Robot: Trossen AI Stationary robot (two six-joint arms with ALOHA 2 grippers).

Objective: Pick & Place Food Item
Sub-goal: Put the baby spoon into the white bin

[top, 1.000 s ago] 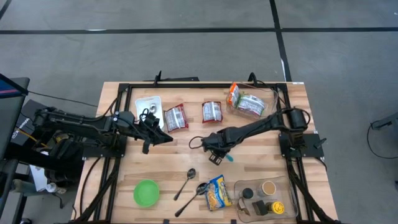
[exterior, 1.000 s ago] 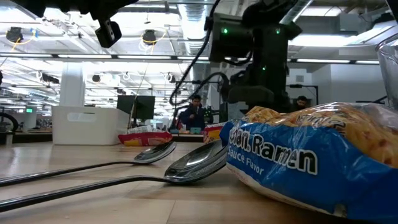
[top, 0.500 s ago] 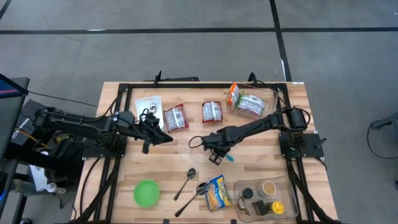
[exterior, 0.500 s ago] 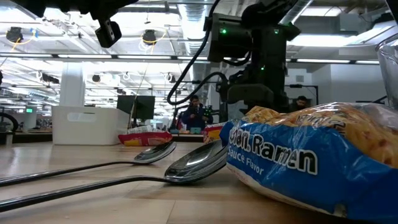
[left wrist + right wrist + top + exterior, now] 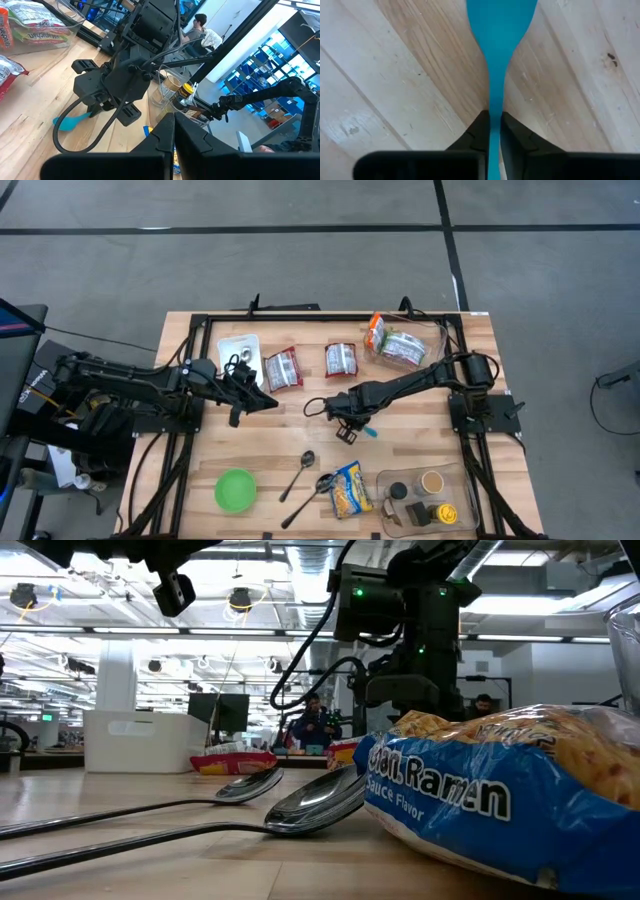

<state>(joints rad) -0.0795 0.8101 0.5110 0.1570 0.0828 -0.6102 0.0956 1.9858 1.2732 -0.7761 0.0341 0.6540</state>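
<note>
A teal spatula [image 5: 496, 30] lies on the wooden table at its middle; it also shows in the high view [image 5: 371, 435] and in the left wrist view [image 5: 69, 121]. My right gripper [image 5: 348, 420] stands low over it, shut on its handle. My left gripper [image 5: 268, 402] is shut and empty, held above the table's left half near the red snack packets [image 5: 282, 368]. A blue ramen packet [image 5: 350, 488] lies near the front edge, close in the low view [image 5: 500, 790]. My right gripper pinches the spatula's narrow handle [image 5: 495, 107], just behind the wide blade, between its two fingers [image 5: 479, 127]. The fingers come from above, pointing down at the table. The blade [image 5: 65, 122] lies flat on the wood.
Two metal spoons [image 5: 305, 475] and a green bowl [image 5: 235, 489] lie near the front. A clear tray [image 5: 455, 480] with cups and a bottle is at the front right. A second red packet [image 5: 341, 359], a clear food bag [image 5: 400, 345] and a white tray [image 5: 232, 344] lie at the back.
</note>
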